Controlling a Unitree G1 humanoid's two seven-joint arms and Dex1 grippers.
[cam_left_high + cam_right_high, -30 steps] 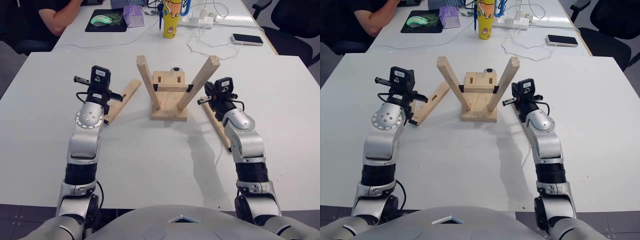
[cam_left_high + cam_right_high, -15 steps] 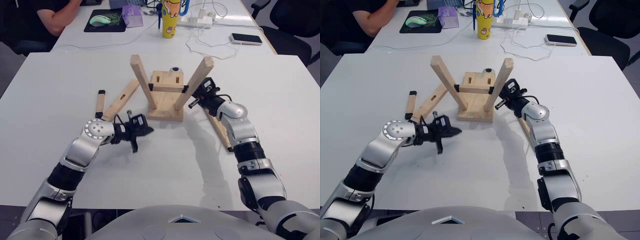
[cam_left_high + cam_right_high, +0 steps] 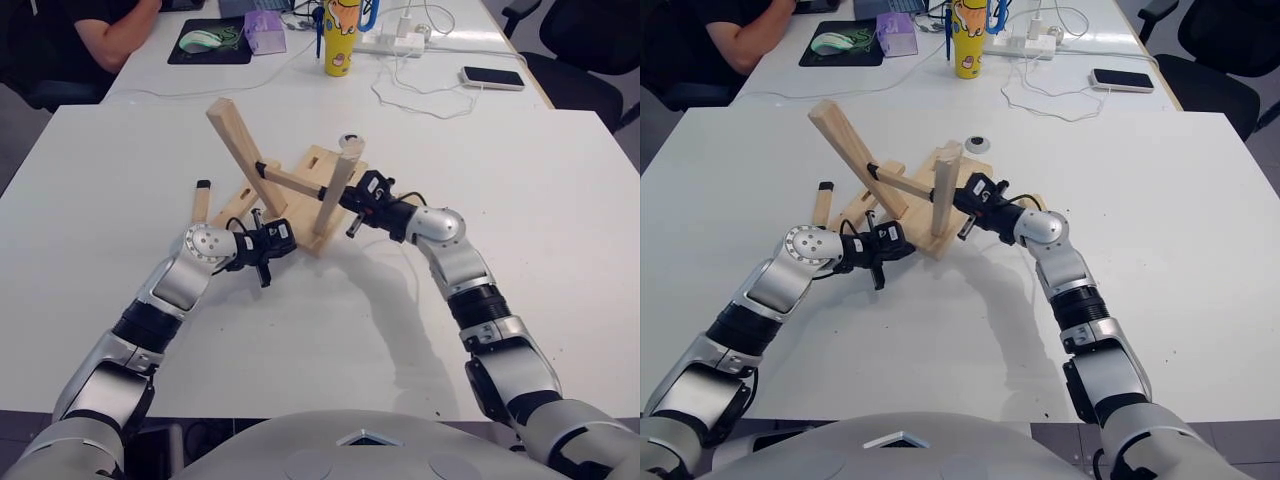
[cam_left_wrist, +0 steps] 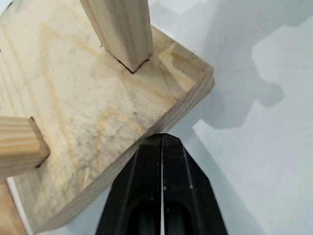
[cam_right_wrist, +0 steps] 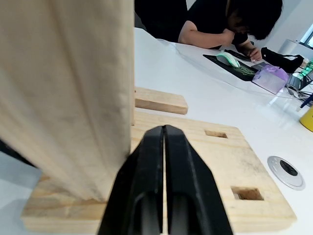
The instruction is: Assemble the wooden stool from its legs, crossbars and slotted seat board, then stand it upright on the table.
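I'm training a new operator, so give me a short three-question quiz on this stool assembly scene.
1. How many empty slots show in the seat board? A one, B two, C four.
2. True or false: the left gripper is shut, at the board's edge.
3. Fill in: a ___ links the two fitted legs.
Key: 1 B. 2 True. 3 crossbar.
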